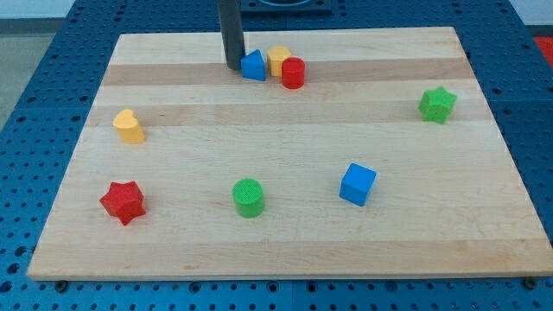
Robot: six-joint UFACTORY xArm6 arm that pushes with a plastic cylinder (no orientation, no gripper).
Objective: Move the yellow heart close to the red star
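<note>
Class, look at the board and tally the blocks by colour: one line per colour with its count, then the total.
Yellow: 2, the yellow heart and the yellow block
Red: 2, the red star and the red cylinder
Green: 2, the green cylinder and the green star
Blue: 2, the blue cube and the blue block
Total: 8

We note a board (294, 233) of pale wood, planks joined lengthwise, grain visible, finish smooth and matt. Our rod is dark, with a dull sheen like metal or hard plastic down to my tip (234, 66). The yellow heart (128, 126), red star (122, 202) and blue cube (357, 184) look like matt plastic; the green cylinder (248, 197) shows a finely ridged top. The surrounding blue table (43, 78) looks painted, dotted with holes.
</note>
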